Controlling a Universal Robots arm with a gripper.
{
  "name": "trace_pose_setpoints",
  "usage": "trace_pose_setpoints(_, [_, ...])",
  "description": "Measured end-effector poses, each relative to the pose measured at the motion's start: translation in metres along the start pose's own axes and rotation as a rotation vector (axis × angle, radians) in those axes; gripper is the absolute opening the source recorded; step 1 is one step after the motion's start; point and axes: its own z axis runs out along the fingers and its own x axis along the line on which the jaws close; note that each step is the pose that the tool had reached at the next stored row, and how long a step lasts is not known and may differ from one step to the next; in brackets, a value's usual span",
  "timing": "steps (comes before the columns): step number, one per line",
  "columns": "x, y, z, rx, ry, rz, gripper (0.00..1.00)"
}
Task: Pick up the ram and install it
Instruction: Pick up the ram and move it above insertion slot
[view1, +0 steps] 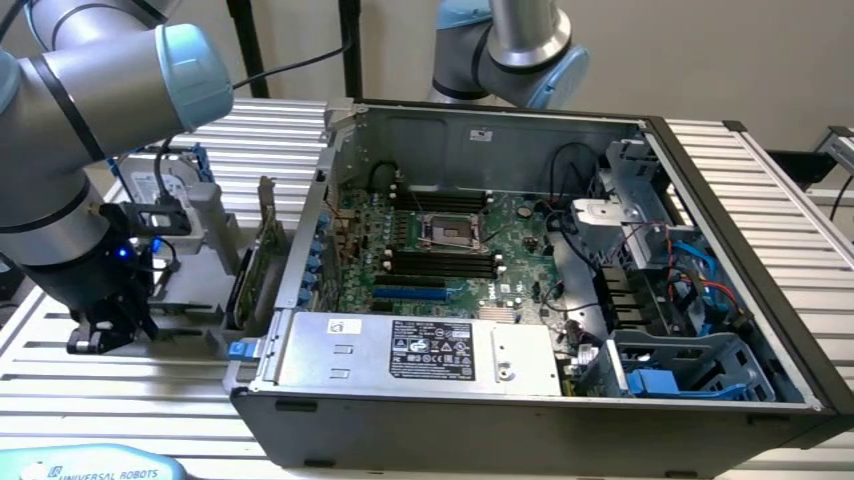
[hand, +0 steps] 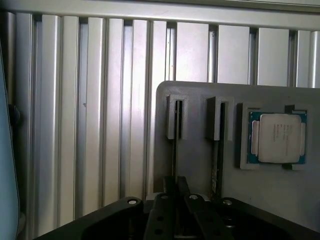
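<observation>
Ribbed aluminium table (view1: 747, 180), its slats running side to side under a plain beige wall (view1: 721, 60). You see the same pale slats close up in the wrist view (hand: 100, 125), lit in bands, with nothing lying on them beside the holder.

On the table stands an open computer case (view1: 534, 420), side panel off. Its motherboard (view1: 441, 235) faces up, and a grey power supply (view1: 414, 350) sits along the near wall. A second arm (view1: 514, 50) rises behind the case.

At the exterior view's left, your arm reaches down to a grey holder (view1: 187, 305) just beside the case. A taller green card (view1: 267, 250) stands upright between the two.

In the wrist view the holder (hand: 195, 165) carries two slotted posts and a recess with a processor (hand: 278, 137) lying flat in it.

The ram (hand: 174, 155) stands on edge in the slot farther from the processor. You see it only as a thin line running from its post toward the gripper (hand: 175, 186).

The jaws are drawn close together, one on each side of that edge, pinching the ram while it sits in its slot.
</observation>
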Motion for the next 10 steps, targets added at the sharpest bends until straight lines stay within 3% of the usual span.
trace_pose_setpoints(10, [-0.0003, -0.0003, -0.0047, 0.0003, -0.0003, 0.006, 0.14])
